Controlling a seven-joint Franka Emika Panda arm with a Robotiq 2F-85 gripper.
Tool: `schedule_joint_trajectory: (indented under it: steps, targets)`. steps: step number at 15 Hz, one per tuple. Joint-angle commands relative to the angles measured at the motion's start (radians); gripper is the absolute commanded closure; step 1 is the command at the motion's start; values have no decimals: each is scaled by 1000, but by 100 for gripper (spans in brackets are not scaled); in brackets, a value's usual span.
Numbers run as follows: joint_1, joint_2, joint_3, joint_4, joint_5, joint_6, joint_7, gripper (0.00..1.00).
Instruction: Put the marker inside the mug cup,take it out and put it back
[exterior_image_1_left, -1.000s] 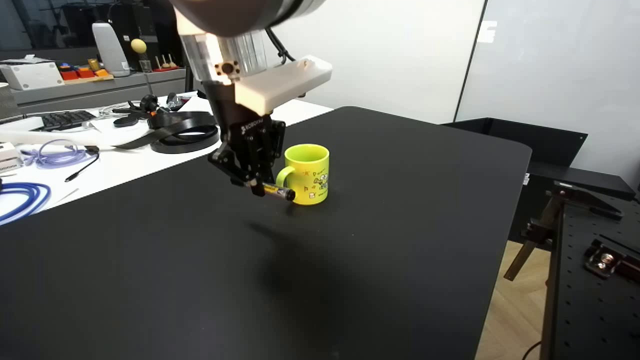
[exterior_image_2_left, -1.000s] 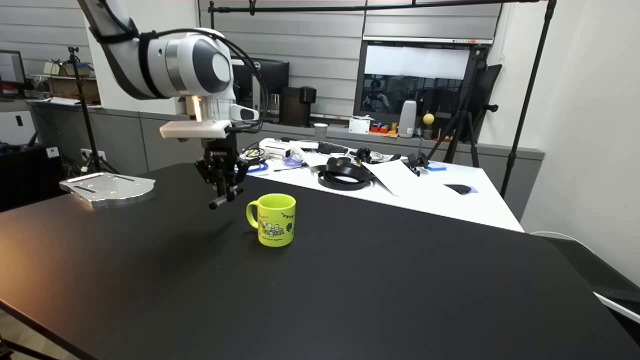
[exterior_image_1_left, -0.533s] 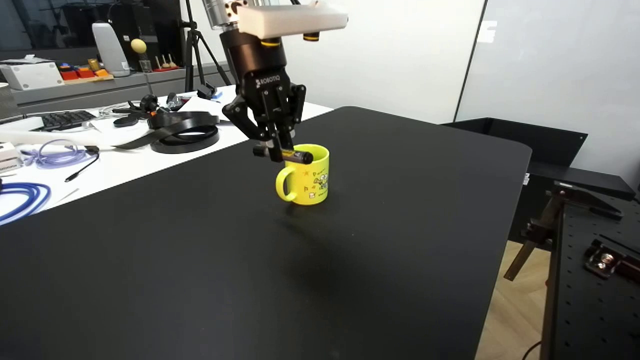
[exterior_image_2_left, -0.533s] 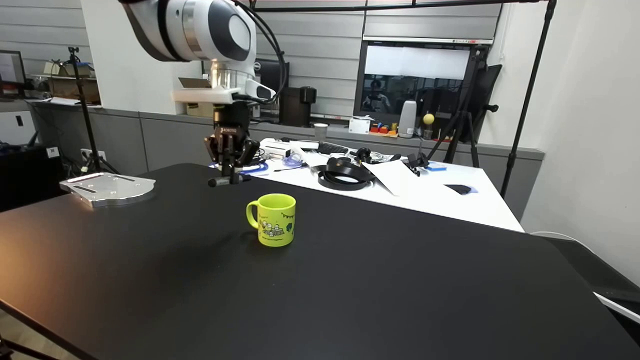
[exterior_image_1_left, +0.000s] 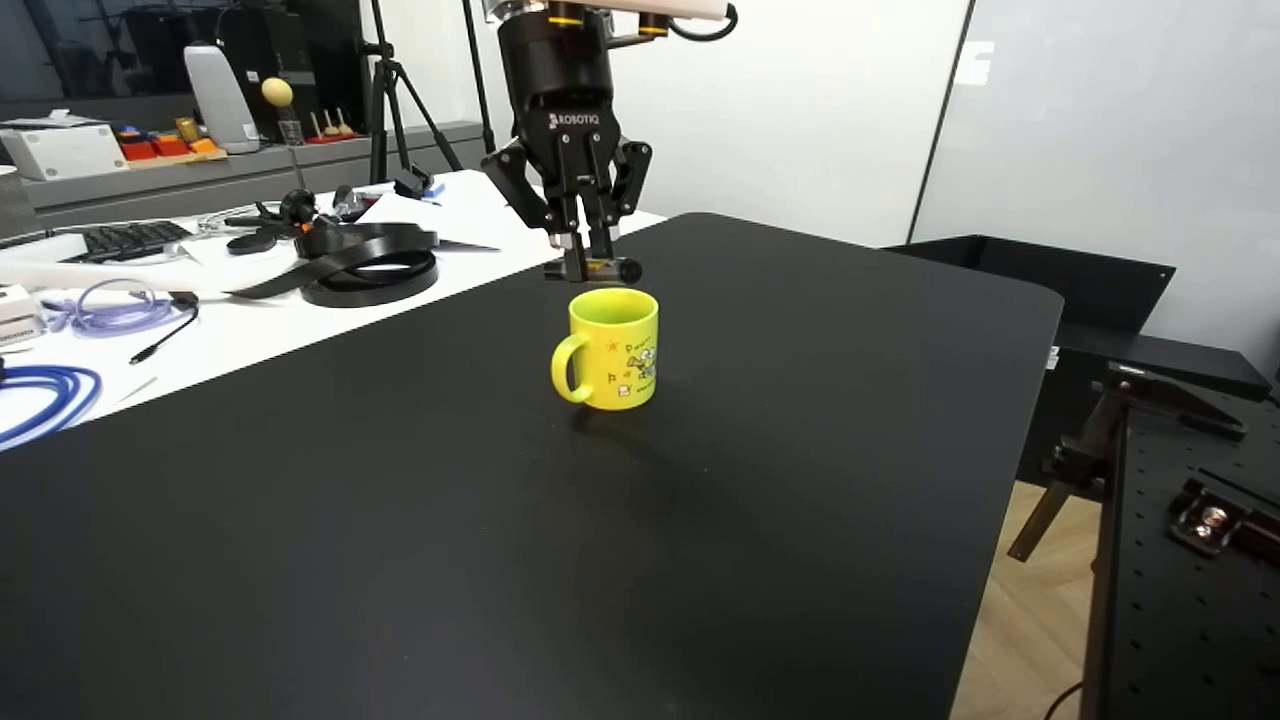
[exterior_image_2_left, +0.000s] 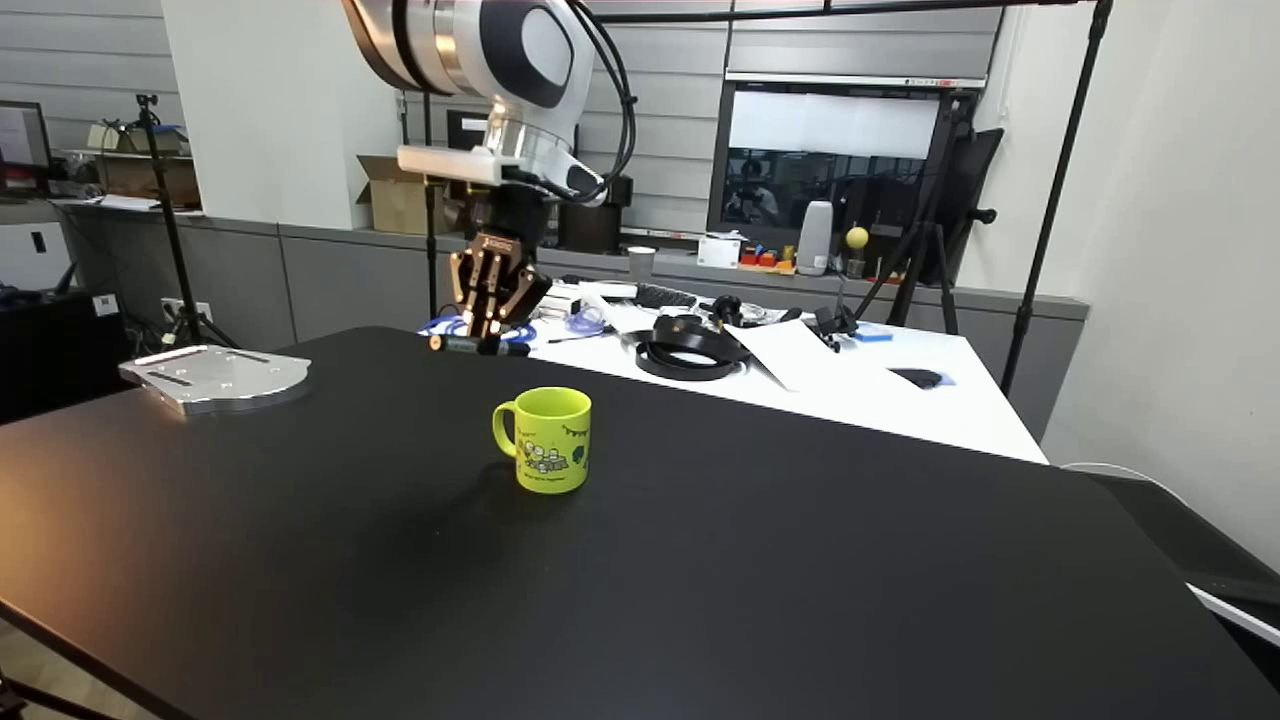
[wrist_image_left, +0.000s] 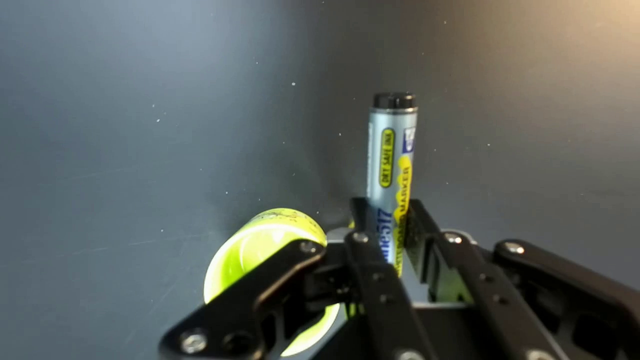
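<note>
Out at nine o'clock in an exterior view a silver plate (exterior_image_2_left: 215, 372) sits at the edge of the black tabletop (exterior_image_2_left: 820, 560), well apart from the work. Next to the right is the gripper (exterior_image_2_left: 487, 342), its jaws narrowed onto the marker (exterior_image_2_left: 460, 344), which it holds in the air nearly level. Then the yellow mug cup (exterior_image_2_left: 552, 440) stands upright on the tabletop, handle toward nine o'clock; the marker is at eleven o'clock from it, not touching. A white table (exterior_image_2_left: 900, 408) fills the ground behind, toward two o'clock. The wrist view, read the same way, puts the cup's mouth at the left, partly behind the gripper's linkage and toward eight o'clock of the marker, whose black end points to twelve. The step in hand, I judge, is bringing the marker over the cup to go in; whether for the first time or the last cannot be told. To do it well, travel toward eight o'clock of the wrist view until the marker is over the mouth, staying above the rim. A level marker would probably catch on the rim, so turn the wrist until one end aims straight down. Lower slowly through the middle, stop before the jaws meet the rim, and loosen only once the lower end is well inside; a sideways push could slide a light cup.
</note>
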Motion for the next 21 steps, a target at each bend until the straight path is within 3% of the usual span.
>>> schedule_joint_trajectory:
  steps: [1, 8, 14, 21]
  targets:
    - [-4, 1, 6, 1, -1, -2, 1, 95]
    - [-14, 74, -7, 71, 16, -136, 57, 95]
    - [-35, 102, -24, 125, 19, -151, 77, 95]
    - [-64, 150, -41, 186, 109, -169, 175, 95]
